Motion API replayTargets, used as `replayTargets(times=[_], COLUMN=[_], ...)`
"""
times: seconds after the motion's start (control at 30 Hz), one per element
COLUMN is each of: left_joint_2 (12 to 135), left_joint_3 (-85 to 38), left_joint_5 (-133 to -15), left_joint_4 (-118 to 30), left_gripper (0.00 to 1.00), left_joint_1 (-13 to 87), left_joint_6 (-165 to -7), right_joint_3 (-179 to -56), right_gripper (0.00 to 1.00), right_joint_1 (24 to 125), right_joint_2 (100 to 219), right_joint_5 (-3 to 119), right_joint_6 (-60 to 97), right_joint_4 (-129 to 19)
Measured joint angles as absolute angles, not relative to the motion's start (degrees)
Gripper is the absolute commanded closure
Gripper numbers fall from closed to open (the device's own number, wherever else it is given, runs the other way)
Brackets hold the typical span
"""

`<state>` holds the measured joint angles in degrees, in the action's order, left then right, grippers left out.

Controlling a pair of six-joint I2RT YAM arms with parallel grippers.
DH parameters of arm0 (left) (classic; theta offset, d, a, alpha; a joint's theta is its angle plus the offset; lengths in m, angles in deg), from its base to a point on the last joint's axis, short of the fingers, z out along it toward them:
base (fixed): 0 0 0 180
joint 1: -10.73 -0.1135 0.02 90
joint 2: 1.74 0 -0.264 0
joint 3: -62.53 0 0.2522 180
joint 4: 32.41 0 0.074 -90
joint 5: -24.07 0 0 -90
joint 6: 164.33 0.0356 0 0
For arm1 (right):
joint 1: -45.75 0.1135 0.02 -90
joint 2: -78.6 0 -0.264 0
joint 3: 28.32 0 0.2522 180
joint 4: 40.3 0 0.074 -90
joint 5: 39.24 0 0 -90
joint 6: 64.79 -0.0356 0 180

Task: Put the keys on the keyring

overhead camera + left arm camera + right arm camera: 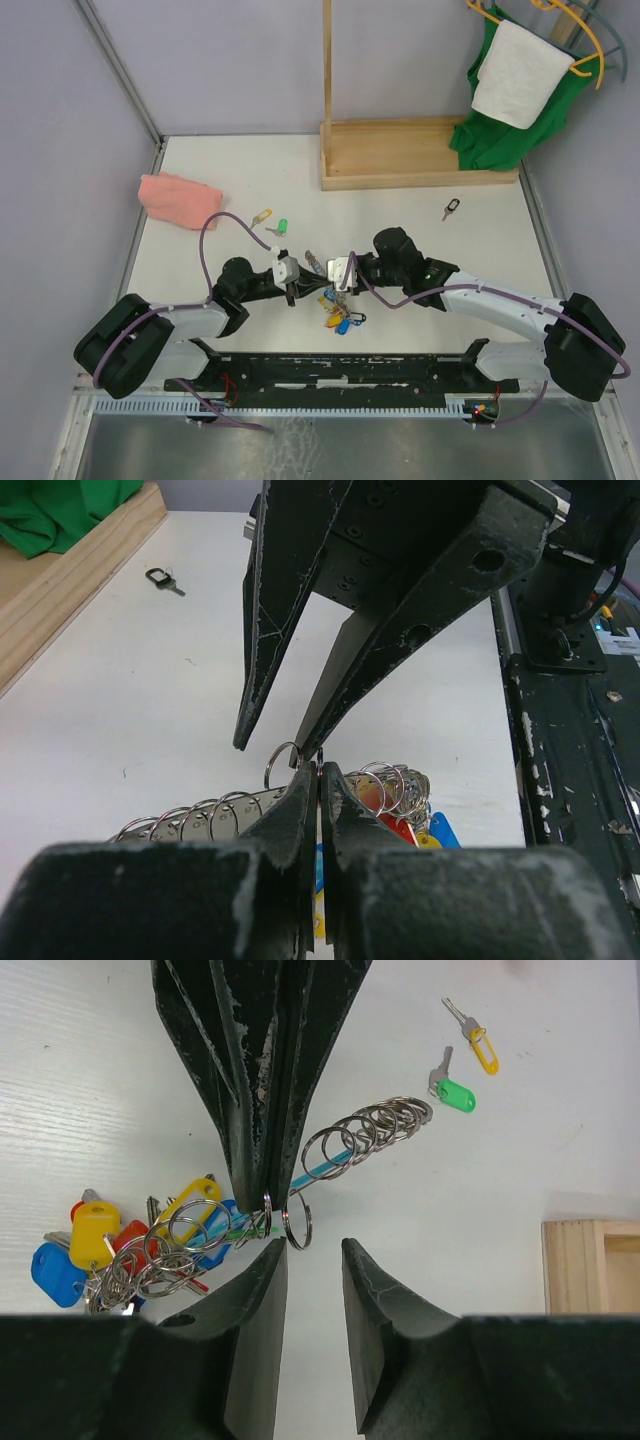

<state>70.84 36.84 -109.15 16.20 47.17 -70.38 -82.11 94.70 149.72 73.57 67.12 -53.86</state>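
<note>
Near table's (400, 215) front edge: left gripper (318, 772) pinches keyring (405, 1115); right gripper (313, 1245) spread.
Likely stiff, slippery wire; hold the bare loop.

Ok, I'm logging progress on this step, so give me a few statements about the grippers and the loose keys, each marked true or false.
1. The left gripper has its jaws shut on the keyring. True.
2. The right gripper has its jaws shut on a key. False: its jaws are open and hold nothing.
3. A green-tagged key and a yellow-tagged key lie loose on the table, apart from the keyring. True.
4. The black key hangs on the keyring. False: it lies alone on the table near the wooden stand.
5. The pink cloth lies on the wooden stand. False: it lies on the table, far left.
</note>
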Motion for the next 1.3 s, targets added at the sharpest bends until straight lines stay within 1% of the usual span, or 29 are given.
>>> replayTargets(times=[0.1,0.2,0.27,0.33,0.37,0.4,0.43,0.6,0.7,0.83,0.93,1.1,1.3], left_joint_2=[70.8,70.9,70.8,70.8,70.8,70.8,70.8,67.4,63.1,57.2,55.4,57.7,63.2], left_joint_3=[36.8,36.8,36.8,36.8,36.8,36.8,36.8,36.8,36.8,36.9,37.0,37.0,37.4], left_joint_5=[-109.6,-109.6,-109.7,-109.8,-109.8,-109.8,-109.8,-110.0,-110.0,-109.4,-107.6,-104.7,-102.9], left_joint_4=[16.2,16.2,16.2,16.2,16.2,16.2,16.2,14.6,11.5,6.1,4.7,4.5,9.7], left_gripper=[0.97,0.97,0.97,0.97,0.96,0.91,0.84,0.66,0.6,0.6,0.6,0.63,0.68], left_joint_1=[47.2,47.2,47.2,47.2,47.2,47.2,47.2,47.2,47.2,47.2,47.2,47.2,47.2], left_joint_6=[-70.4,-70.4,-70.4,-70.4,-70.4,-70.4,-70.3,-67.4,-64.7,-60.9,-59.9,-59.9,-61.1], right_joint_3=[-82.1,-82.1,-82.1,-82.1,-82.1,-82.1,-82.1,-82.1,-82.1,-82.1,-82.1,-82.1,-80.5], right_gripper=[0.66,0.7,0.77,0.88,0.94,0.98,0.99,0.99,0.99,0.99,0.99,0.99,0.99], right_joint_1=[94.6,94.6,94.6,94.5,94.4,94.3,94.3,93.6,92.7,91.6,91.0,90.3,88.9], right_joint_2=[149.8,149.8,149.9,150.0,150.0,150.1,150.1,150.0,149.8,148.8,148.5,148.0,147.8], right_joint_5=[74.7,75.9,76.4,76.8,76.9,77.1,77.3,77.5,77.6,77.8,78.4,79.8,82.2], right_joint_6=[67.3,67.5,67.5,67.6,67.6,67.8,67.8,67.4,66.9,65.8,64.9,62.9,58.8], right_joint_4=[-53.7,-53.7,-53.8,-53.8,-53.8,-53.8,-53.8,-53.7,-53.6,-53.2,-53.1,-51.0,-43.9])
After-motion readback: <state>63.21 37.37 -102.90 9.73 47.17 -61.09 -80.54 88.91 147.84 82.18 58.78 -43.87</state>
